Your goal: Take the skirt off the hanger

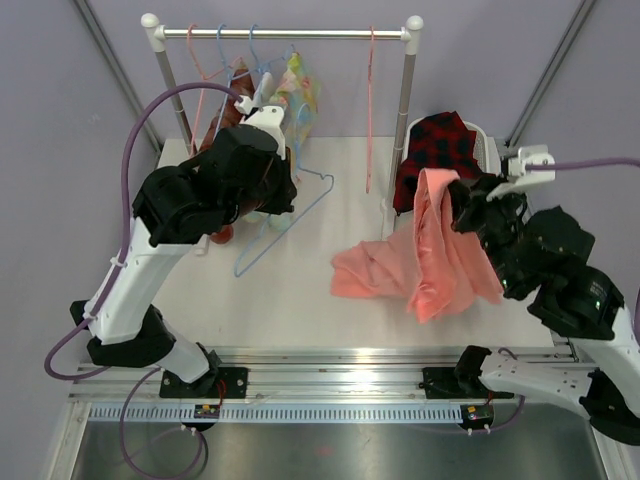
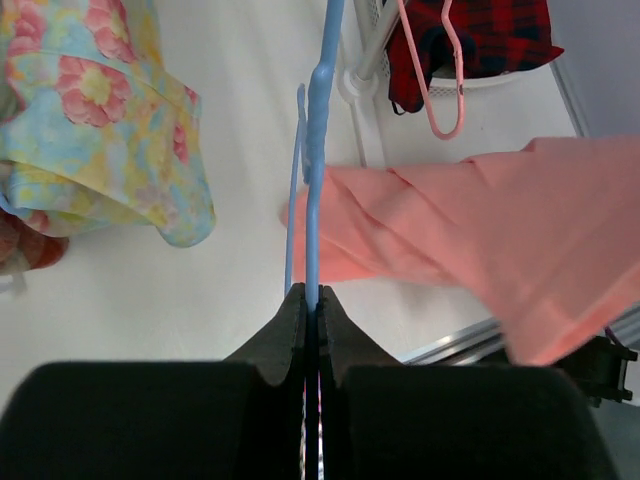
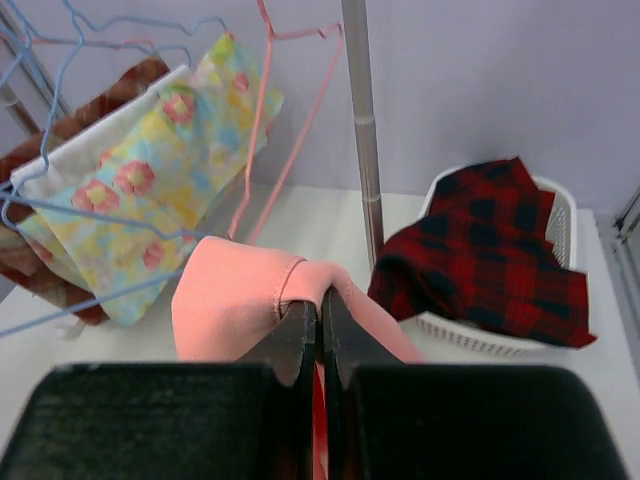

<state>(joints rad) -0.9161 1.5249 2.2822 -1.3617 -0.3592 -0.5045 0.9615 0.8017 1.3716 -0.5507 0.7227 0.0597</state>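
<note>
The pink skirt [image 1: 430, 255] hangs from my right gripper [image 1: 458, 208], with its lower part trailing on the white table. In the right wrist view my right gripper [image 3: 321, 298] is shut on a fold of the skirt [image 3: 235, 295]. My left gripper [image 2: 311, 295] is shut on the bare blue hanger [image 2: 313, 160], which also shows in the top view [image 1: 285, 222], held up well above the table. The skirt [image 2: 480, 250] lies off the hanger, beside it to the right.
A clothes rail [image 1: 285, 33] stands at the back with several hangers, a floral garment [image 1: 298, 92] and a dark red garment [image 1: 225, 120]. An empty pink hanger [image 1: 370, 110] hangs near the right post. A white basket [image 1: 487, 150] holds a red plaid cloth [image 1: 435, 145].
</note>
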